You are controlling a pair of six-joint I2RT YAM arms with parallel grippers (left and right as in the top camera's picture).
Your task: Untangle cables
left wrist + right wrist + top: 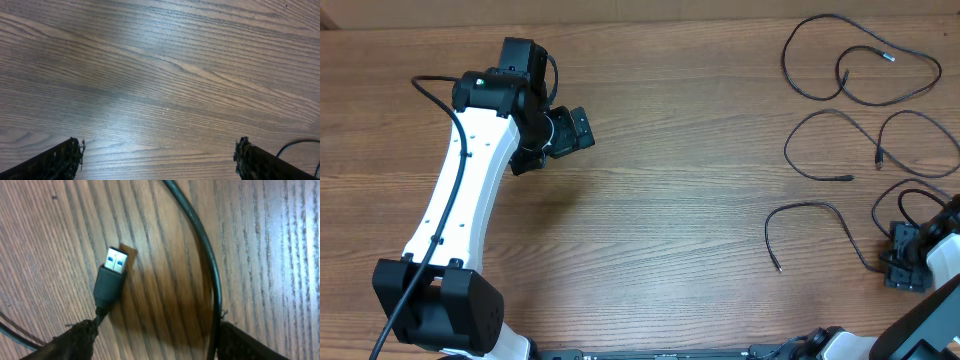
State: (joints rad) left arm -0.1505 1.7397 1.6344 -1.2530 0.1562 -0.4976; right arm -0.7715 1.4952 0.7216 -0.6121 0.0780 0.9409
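Several thin black cables lie spread at the right of the table: one looped at the top right [830,16], one in the middle [830,111], and one lower down [820,204] that runs toward my right gripper [903,258]. In the right wrist view a black plug with a blue insert [115,267] lies on the wood, its cord passing by the left fingertip [75,340]. A black cord [207,265] runs down along the right fingertip's inner side. My right gripper [155,330] stands open over them. My left gripper [575,130] [157,150] is open above bare wood, far from the cables.
The wooden table [660,230] fills all views. The white left arm [460,190] reaches from its black base [440,310] at the front left. The right arm's body [935,300] sits at the front right corner.
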